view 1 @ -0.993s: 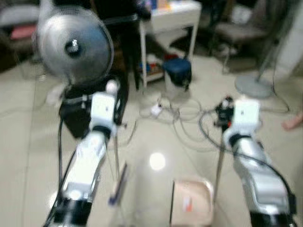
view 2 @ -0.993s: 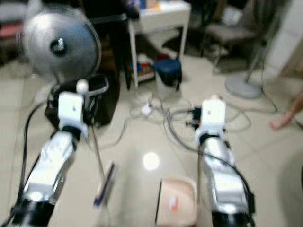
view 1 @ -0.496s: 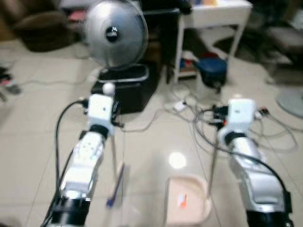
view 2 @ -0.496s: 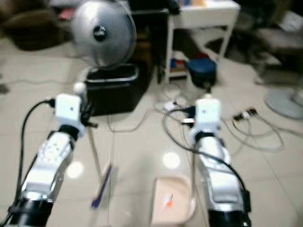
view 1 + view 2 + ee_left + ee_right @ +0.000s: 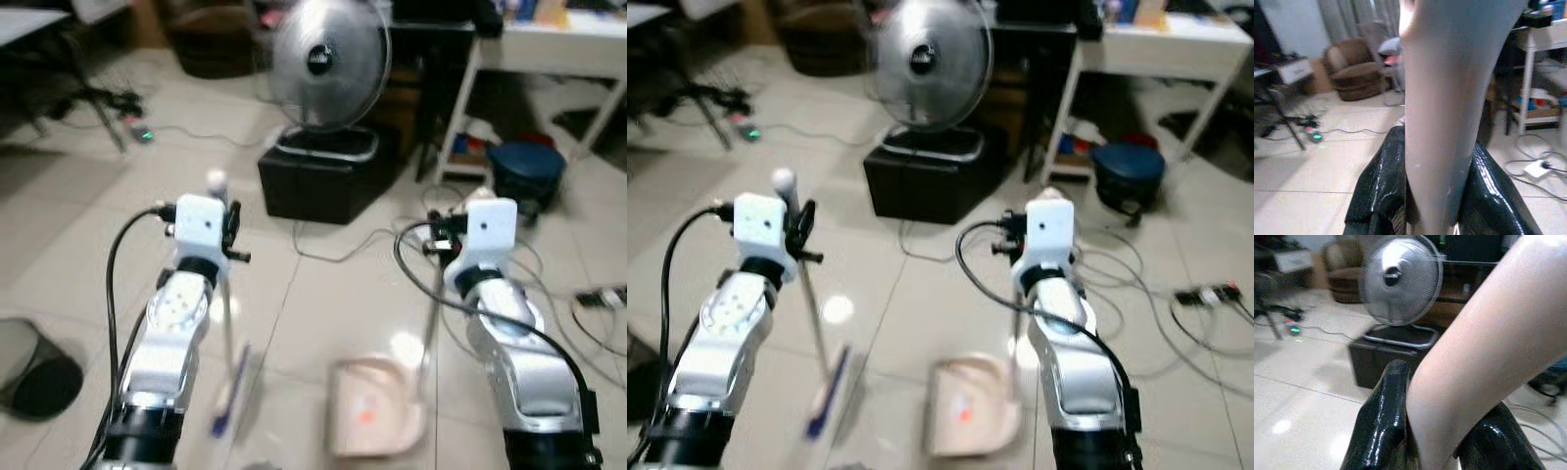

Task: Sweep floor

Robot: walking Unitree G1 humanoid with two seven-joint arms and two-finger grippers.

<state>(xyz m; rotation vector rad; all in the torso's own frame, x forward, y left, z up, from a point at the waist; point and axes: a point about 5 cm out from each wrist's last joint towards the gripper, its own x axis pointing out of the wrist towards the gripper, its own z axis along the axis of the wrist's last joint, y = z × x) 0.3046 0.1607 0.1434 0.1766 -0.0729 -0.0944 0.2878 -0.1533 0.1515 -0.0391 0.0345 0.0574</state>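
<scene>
While the robot stands on the pale tiled floor, its left gripper is clamped tight around the broom handle, the broom reaching down to the tiles at about seven o'clock. The right gripper is closed just as firmly on the dustpan handle, with the pinkish dustpan resting on the floor at roughly five o'clock, near the broom head. A silver fan sits atop a black box at twelve o'clock, cables trailing at three.
</scene>
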